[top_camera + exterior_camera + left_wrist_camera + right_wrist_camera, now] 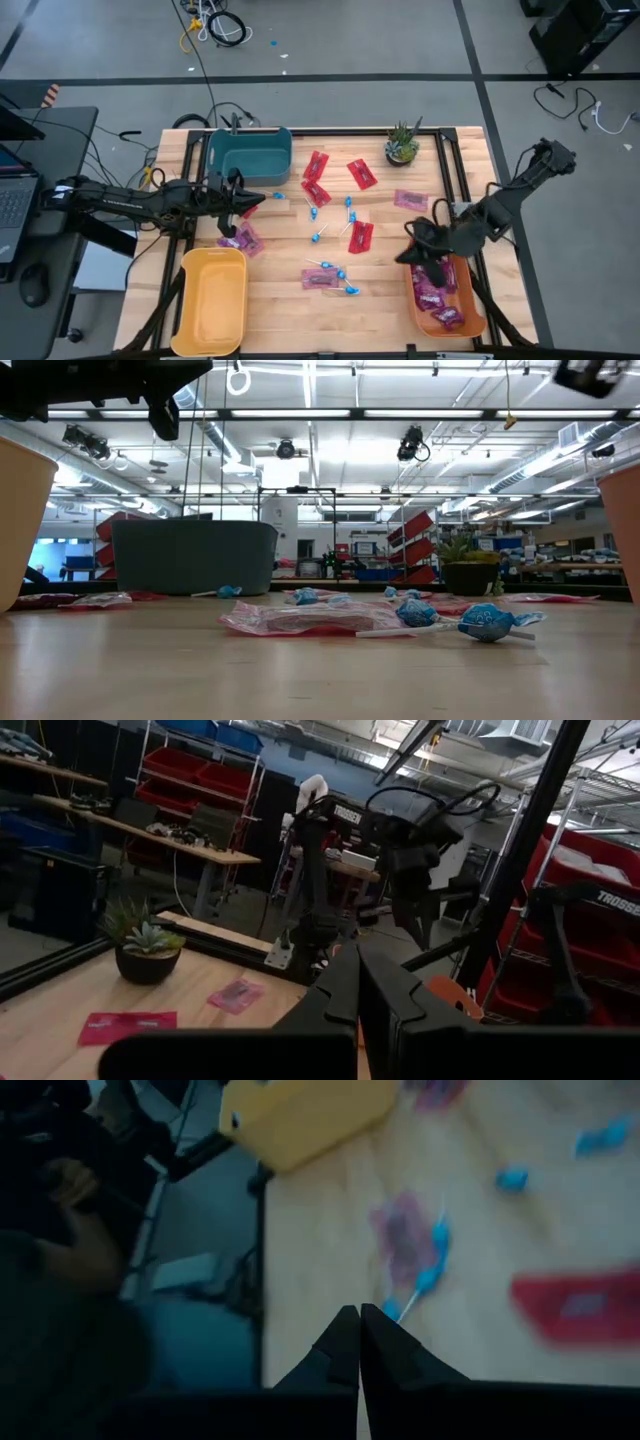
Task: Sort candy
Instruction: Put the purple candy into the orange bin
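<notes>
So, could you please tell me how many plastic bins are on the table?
3: a teal bin at the back left, a yellow bin at the front left, and an orange bin at the front right, partly under the right arm.

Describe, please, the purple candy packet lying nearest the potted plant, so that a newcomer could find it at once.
Start at the small potted plant near the table's far edge. Just toward the near side and slightly to its right lies a single purple-magenta packet flat on the bare wood. Unlike the red packets further left and the purple ones piled in the orange bin, it lies alone.
</notes>
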